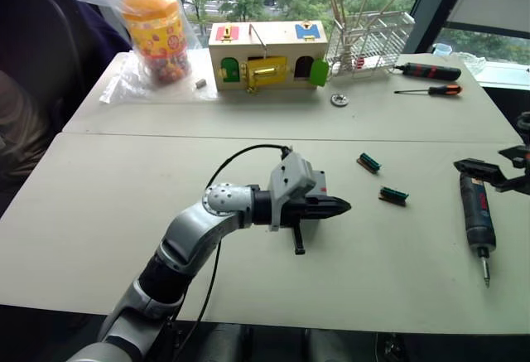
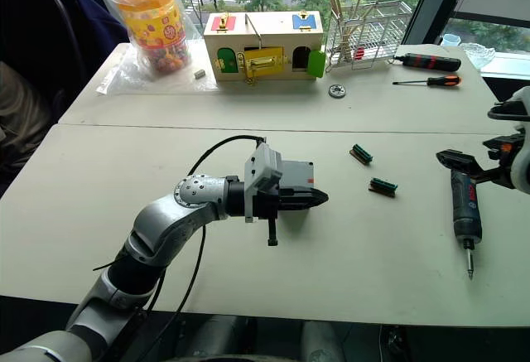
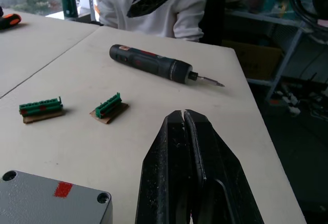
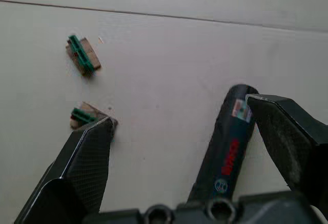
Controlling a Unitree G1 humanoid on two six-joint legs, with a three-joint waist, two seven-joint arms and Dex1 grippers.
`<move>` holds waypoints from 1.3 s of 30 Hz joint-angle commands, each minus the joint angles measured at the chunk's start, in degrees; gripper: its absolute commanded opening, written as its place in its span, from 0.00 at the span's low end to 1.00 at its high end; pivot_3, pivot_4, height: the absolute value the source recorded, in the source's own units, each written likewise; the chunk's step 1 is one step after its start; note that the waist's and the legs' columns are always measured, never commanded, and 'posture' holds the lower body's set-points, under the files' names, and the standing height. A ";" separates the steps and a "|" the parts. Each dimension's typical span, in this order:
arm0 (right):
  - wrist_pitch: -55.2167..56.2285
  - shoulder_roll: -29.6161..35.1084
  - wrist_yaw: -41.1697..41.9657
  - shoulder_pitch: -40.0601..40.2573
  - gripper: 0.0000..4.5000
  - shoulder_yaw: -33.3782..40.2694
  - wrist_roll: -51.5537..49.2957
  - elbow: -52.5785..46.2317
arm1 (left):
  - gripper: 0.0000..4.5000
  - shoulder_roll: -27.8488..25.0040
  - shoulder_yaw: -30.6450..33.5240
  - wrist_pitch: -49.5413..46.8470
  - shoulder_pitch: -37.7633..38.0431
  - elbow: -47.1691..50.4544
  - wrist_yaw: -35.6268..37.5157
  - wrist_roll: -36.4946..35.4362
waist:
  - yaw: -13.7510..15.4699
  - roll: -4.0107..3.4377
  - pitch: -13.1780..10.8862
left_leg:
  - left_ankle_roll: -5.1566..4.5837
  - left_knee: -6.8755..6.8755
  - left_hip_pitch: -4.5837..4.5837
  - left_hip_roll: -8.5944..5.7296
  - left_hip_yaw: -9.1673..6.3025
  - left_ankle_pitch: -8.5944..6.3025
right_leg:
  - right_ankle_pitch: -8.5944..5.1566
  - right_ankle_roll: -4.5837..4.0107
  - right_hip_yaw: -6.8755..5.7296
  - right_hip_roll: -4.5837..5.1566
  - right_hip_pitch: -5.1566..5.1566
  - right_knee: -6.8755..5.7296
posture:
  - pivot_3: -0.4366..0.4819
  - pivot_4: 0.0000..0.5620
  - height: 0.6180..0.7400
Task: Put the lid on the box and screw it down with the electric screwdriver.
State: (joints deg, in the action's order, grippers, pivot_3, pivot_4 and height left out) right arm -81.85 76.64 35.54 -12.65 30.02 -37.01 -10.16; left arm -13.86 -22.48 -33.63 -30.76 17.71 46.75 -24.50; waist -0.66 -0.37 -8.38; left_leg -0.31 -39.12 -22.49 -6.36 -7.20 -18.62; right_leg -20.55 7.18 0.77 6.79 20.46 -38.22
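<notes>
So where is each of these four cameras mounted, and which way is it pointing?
Left eye view: on the head, looking down over the table; the left gripper reaches in beside the box.
Right eye view: the head's other eye, same scene; the right gripper hangs over the electric screwdriver.
Left wrist view: on the left wrist, facing along its shut jaws across the table.
Right wrist view: on the right wrist, looking down between open jaws.
Shared: every view shows the electric screwdriver and two green connector blocks.
</notes>
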 commanded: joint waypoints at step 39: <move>11.88 -8.59 4.02 -14.83 0.42 -19.57 15.90 29.56 | 0.00 3.09 2.53 4.61 7.42 1.73 -8.49 2.75 | 0.29 0.02 -0.01 | -0.02 -0.04 0.01 0.03 0.12 -0.01 | 0.00 0.00 0.03 0.02 0.05 0.12 | 0.48 0.27 1.00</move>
State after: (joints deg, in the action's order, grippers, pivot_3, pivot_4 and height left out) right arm -73.50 68.06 42.24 -25.54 4.49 -21.56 20.97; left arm -11.40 -22.53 -31.32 -23.11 19.67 39.57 -21.86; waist -0.37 -0.35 -8.39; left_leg -0.32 -39.19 -22.48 -6.33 -7.06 -18.63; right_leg -20.55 7.18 0.81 6.81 20.51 -38.11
